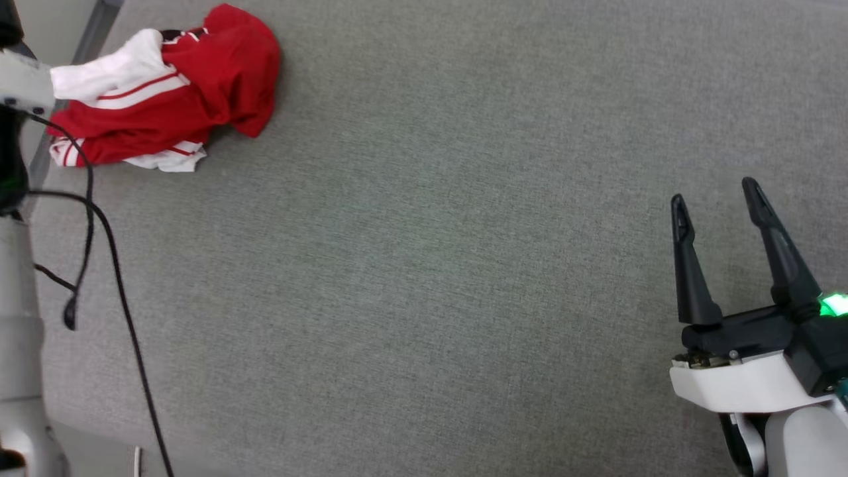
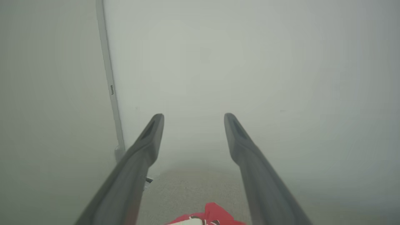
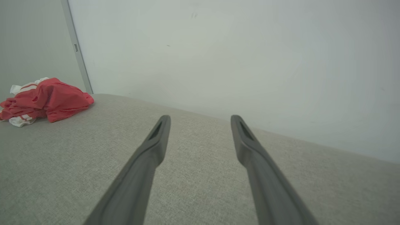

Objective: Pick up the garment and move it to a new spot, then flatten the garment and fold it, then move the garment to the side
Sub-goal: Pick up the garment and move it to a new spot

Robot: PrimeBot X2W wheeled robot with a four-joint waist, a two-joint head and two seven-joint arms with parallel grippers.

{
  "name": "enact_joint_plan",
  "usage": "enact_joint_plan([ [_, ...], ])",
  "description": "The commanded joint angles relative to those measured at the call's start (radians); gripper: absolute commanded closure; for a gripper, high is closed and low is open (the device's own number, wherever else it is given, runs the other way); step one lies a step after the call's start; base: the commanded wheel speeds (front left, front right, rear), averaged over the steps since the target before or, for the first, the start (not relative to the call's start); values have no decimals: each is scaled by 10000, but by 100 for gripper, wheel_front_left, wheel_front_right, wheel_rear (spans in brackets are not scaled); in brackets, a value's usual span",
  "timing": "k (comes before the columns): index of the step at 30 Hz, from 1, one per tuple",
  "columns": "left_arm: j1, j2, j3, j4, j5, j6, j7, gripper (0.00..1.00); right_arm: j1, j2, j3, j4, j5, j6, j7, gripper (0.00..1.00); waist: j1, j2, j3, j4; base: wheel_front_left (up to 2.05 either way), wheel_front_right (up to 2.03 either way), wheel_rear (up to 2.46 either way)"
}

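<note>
The garment (image 1: 172, 93), red with white sleeves and striped trim, lies crumpled at the far left corner of the grey fabric surface (image 1: 430, 265). It also appears as the garment (image 3: 47, 100) at the left of the right wrist view. My right gripper (image 1: 719, 199) hovers open at the lower right, far from the cloth, with nothing between its fingers. In the left wrist view my left gripper (image 2: 193, 120) stands open and empty, pointing at a pale wall, with a bit of the garment (image 2: 215, 215) just below its fingers.
A pale left forearm (image 1: 23, 83) and black cables (image 1: 112, 265) run down the left edge of the head view. A pale wall (image 3: 234, 53) with a grey vertical strip (image 3: 76, 47) backs the surface. The surface's left edge lies beside the garment.
</note>
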Motion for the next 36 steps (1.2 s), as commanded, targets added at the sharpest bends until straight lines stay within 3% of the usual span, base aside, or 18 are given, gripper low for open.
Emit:
enact_joint_plan([
  [1, -148, 92, -113, 67, -130, -13, 176, 0, -160, -57, -17, -80, -47, -7, -21, 0, -2, 0, 213, -143, 0, 0, 0],
  [4, -647, 633, -868, 499, -828, -13, 1475, 0, -248, -118, -32, -225, -102, -7, -21, 0, -2, 0, 451, -245, 0, 0, 0],
  [7, -1108, 1309, -1944, 917, -1596, -9, 3451, 0, -345, -183, -51, -353, -119, -7, -21, 0, -2, 0, 737, -360, 0, 0, 0],
  [8, -1108, 1309, -1944, 917, -1596, -9, 3451, 0, -345, -183, -51, -353, -119, -7, -21, 0, -2, 0, 737, -360, 0, 0, 0],
  [16, -1459, 1954, -3614, 1537, -2844, -10, 6908, 0, -450, -212, -111, -380, -49, -7, -21, 0, -2, 0, 1294, -487, 0, 0, 0],
  [21, -1551, 2082, -4260, 2088, -3286, -11, 8122, 0, -607, -282, -113, -410, -41, -7, -21, 0, -2, 0, 1723, -587, 0, 0, 0],
  [30, -1324, 1774, -5661, 2824, -3727, -20, 8951, 0, -768, -325, -157, -336, -16, -7, -21, 0, -2, 0, 2057, -705, 0, 0, 0],
  [31, -1346, 1756, -5789, 2837, -3804, -20, 8881, 53, -764, -321, -148, -306, -8, -7, -21, 0, -2, 0, 2033, -708, 0, 0, 0],
  [32, -1476, 1874, -6117, 2821, -3942, -20, 8653, 100, -762, -291, -145, -217, 49, -7, -21, 0, -2, 0, 1866, -697, 0, 0, 0],
  [36, -1786, 2435, -6521, 2620, -3818, -14, 7792, 100, -709, -235, -114, -85, 118, -7, -21, 0, -2, 0, 1440, -665, 0, 0, 0],
])
